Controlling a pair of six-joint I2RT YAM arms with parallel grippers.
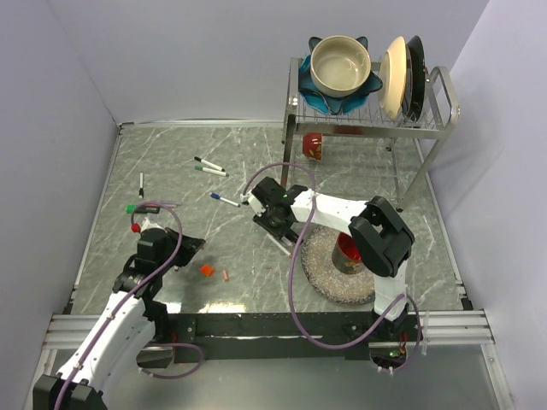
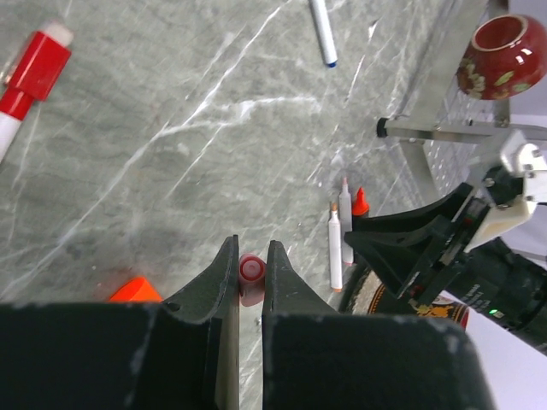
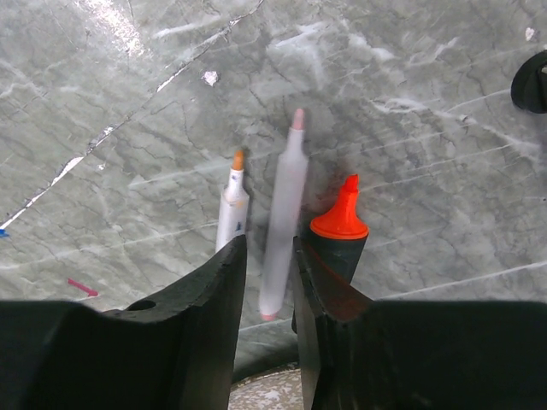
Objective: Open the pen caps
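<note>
Your left gripper (image 2: 250, 272) pinches a small red cap (image 2: 252, 270) — only its wrist view shows that. Your right gripper (image 3: 267, 269) straddles a white marker barrel (image 3: 282, 213), contact unclear — from above, capped pens (image 1: 210, 168) lie farther back.

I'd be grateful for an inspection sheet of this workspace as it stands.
Surface: grey marble tabletop, no spills seen.
Job's things: red cap held in the left gripper; orange cap lying loose; red marker cap not yet off; white marker, orange-tipped marker and orange highlighter uncapped.
Clutter: dish rack with crockery, red cup, woven mat.
Grippers: left claw pinches the red cap; right claw flanks the white marker; grip unclear on the right.
Cables: purple cables loop along both arms.
Surroundings: plain walls.
</note>
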